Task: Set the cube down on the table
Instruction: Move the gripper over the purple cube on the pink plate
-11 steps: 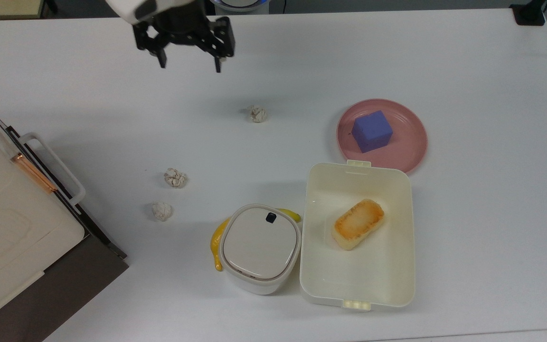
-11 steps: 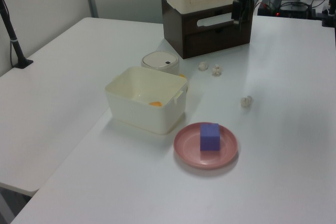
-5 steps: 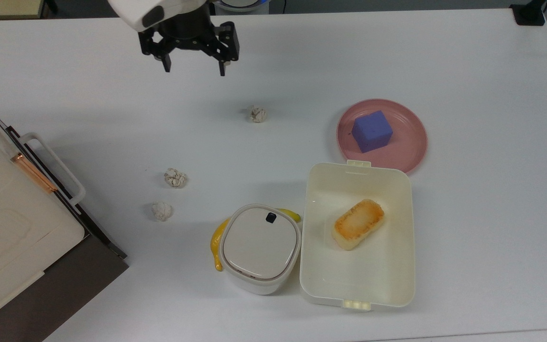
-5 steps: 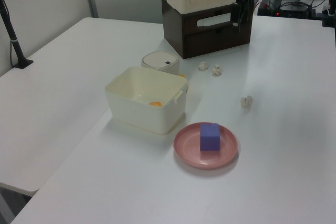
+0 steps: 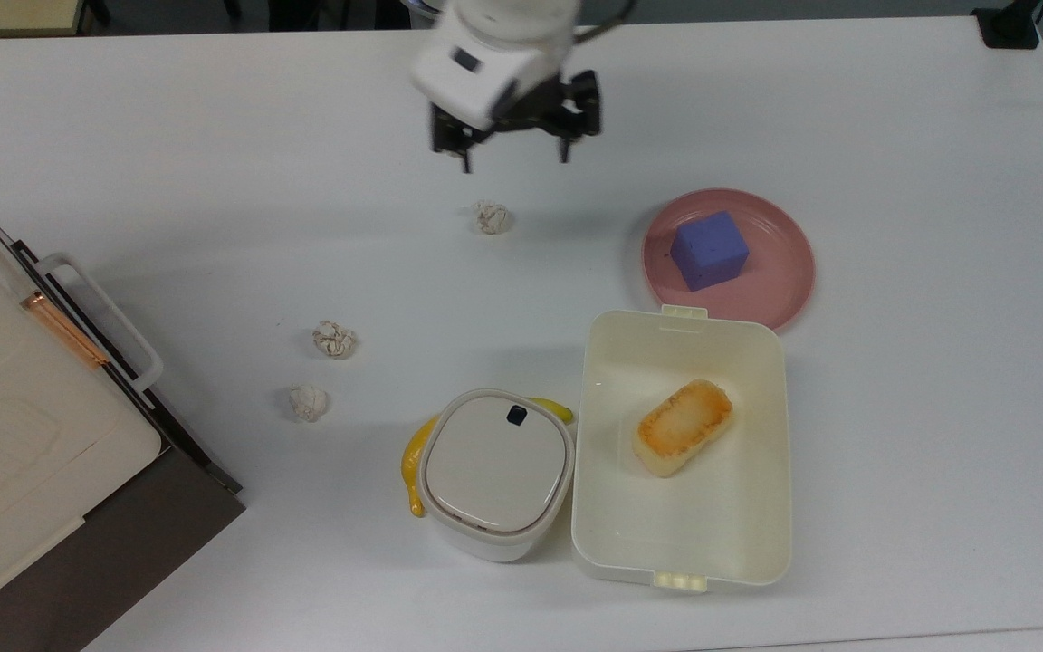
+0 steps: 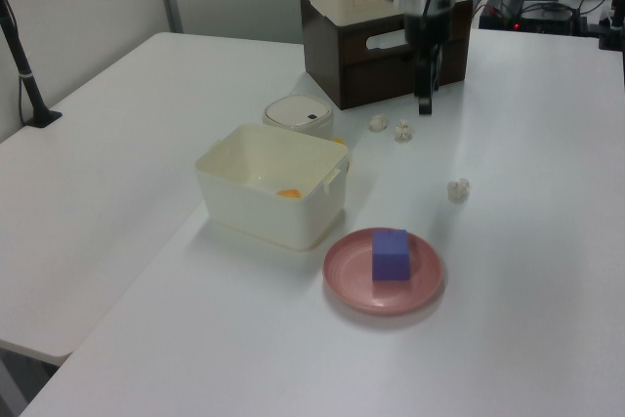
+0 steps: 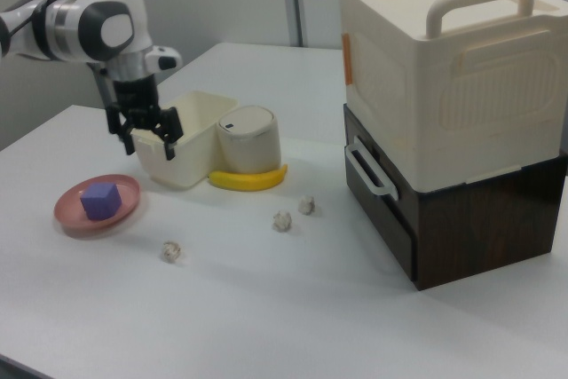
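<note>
Approach step: gripper [image 5: 515, 154], jaws apart & empty, hangs above table [image 5: 920, 435], well short of cube [image 5: 710, 250] sitting on pink plate [image 5: 779, 281]. Next: get over cube, drop, clamp.

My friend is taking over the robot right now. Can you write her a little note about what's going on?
Gripper: open, empty, in the air above the white table, between a crumpled paper ball and the round pink plate.
Small purple-blue foam cube: sits on the pink plate, untouched.
Done: nothing gripped yet.
Left: reach the cube, grip it, lift it off the plate, set it on bare tabletop.
</note>
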### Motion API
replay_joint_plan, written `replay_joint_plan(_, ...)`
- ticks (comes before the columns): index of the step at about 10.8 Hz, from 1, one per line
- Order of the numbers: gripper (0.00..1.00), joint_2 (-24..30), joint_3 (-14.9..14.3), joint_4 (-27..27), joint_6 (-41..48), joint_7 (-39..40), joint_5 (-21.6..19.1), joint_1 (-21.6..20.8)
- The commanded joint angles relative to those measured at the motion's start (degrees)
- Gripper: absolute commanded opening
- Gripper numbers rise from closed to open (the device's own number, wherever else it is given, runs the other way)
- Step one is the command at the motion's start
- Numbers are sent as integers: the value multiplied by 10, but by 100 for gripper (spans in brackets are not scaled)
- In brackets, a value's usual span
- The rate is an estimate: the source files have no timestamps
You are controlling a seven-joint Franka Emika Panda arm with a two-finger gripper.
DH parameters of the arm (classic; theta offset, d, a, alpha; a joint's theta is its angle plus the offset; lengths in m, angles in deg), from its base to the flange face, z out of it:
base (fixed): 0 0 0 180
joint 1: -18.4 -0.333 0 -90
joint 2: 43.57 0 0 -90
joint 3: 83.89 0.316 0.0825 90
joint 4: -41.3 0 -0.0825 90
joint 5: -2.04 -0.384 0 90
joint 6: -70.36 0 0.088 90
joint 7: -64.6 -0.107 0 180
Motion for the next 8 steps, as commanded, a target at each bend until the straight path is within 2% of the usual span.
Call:
replay_joint_plan(1, 100, -45, -10, 3, -30, 10, -15, -80)
replay_joint_plan(4, 100, -83, -10, 4, -72, -2, -14, -143)
replay_joint_plan(8, 100, -149, -2, 20, -133, -66, -6, -168)
